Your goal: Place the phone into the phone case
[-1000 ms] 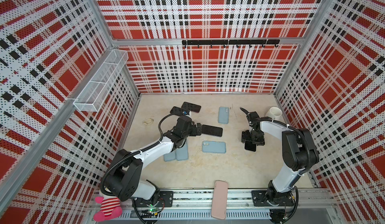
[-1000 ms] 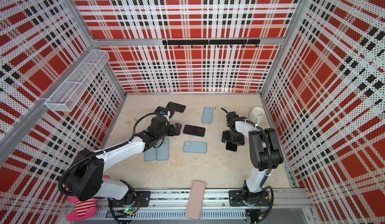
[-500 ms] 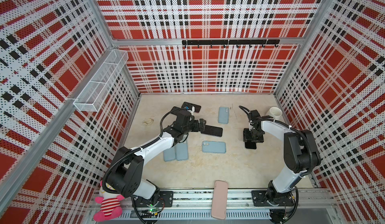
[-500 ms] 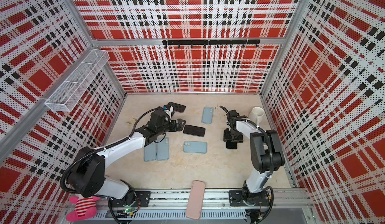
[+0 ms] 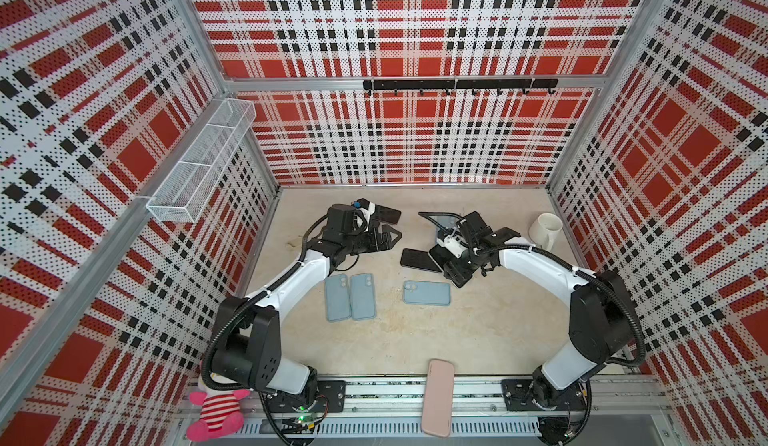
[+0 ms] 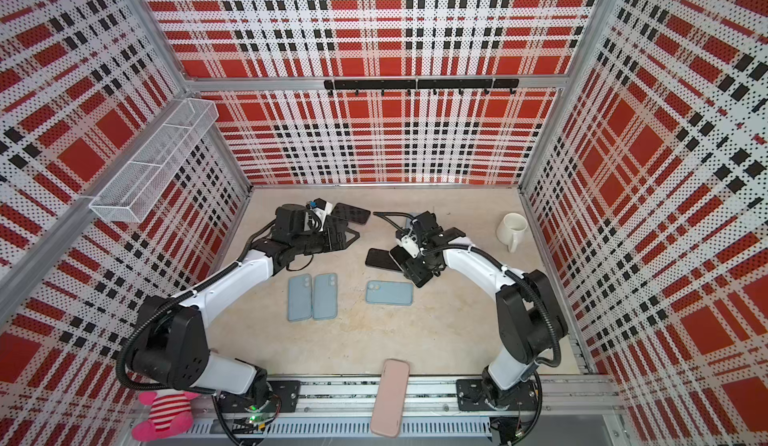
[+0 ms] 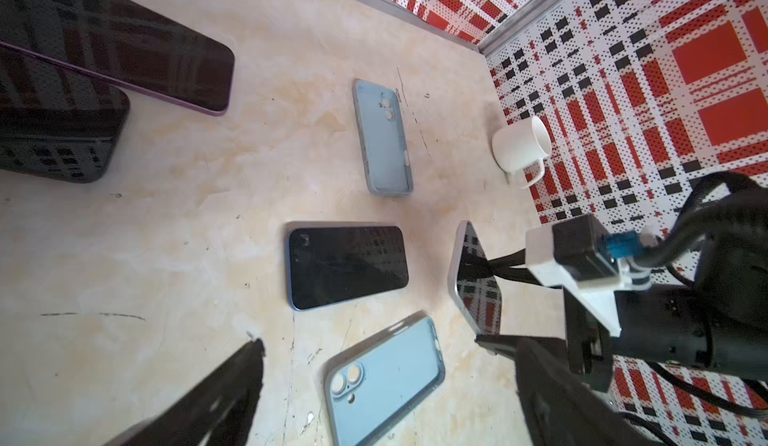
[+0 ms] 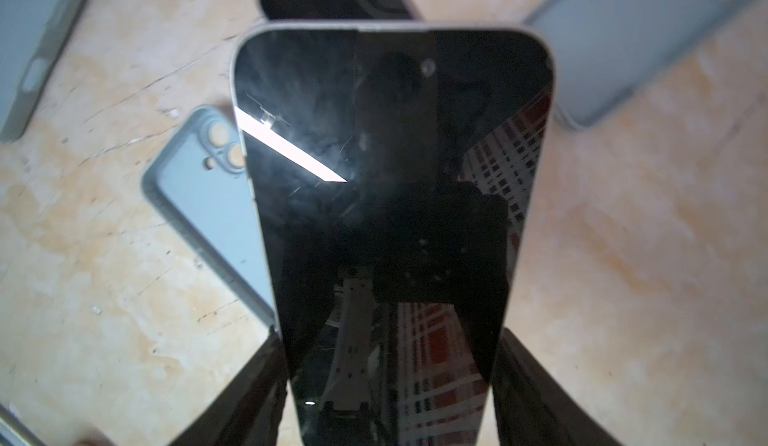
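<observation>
Since a second ago the right gripper has swung from the right side toward the middle of the tabletop. The left gripper has drawn back from the black phone lying flat there. Right fingers pinch the silver-edged phone by its long edges. Its screen faces the wrist camera, and it is lifted and tilted. Just below and beside it lies an empty blue phone case, apart from the phone. Left jaws stand spread wide, holding nothing. Two more blue cases lie side by side farther left, and a white mug stands at the right.
</observation>
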Action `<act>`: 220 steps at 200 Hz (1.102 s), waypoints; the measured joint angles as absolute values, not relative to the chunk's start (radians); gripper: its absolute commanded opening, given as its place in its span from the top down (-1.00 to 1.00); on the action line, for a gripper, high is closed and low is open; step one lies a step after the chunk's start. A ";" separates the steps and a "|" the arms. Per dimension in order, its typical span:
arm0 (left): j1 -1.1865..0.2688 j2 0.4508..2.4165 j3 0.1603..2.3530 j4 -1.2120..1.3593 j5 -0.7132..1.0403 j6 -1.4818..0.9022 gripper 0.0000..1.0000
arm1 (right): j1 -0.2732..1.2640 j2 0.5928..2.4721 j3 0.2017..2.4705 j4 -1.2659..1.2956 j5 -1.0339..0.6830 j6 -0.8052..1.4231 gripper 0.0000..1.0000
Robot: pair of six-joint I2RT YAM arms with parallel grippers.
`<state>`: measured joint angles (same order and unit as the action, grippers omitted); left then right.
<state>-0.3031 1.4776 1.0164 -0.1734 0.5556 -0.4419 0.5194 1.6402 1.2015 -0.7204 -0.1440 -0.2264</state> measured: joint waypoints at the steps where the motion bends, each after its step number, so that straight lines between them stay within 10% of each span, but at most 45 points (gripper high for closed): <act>1: -0.303 1.478 1.016 -0.174 0.559 -0.443 -0.86 | 0.521 1.640 1.201 -0.720 -0.146 -0.230 0.29; 125: -0.356 1.577 0.900 0.015 0.815 -0.580 -0.39 | 0.614 1.692 1.297 -0.682 -0.320 -0.599 0.33; 195: -0.389 1.617 0.891 0.089 0.831 -0.632 0.54 | 0.628 1.720 1.300 -0.660 -0.320 -0.613 0.30; 220: -0.389 1.617 0.883 0.109 0.827 -0.657 0.80 | 0.628 1.720 1.301 -0.652 -0.312 -0.614 -0.10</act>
<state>-0.3893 1.6173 0.8829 0.1089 0.8268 -0.6567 0.6285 1.7195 1.3006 -0.6521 -0.3122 -0.6140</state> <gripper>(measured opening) 0.152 0.722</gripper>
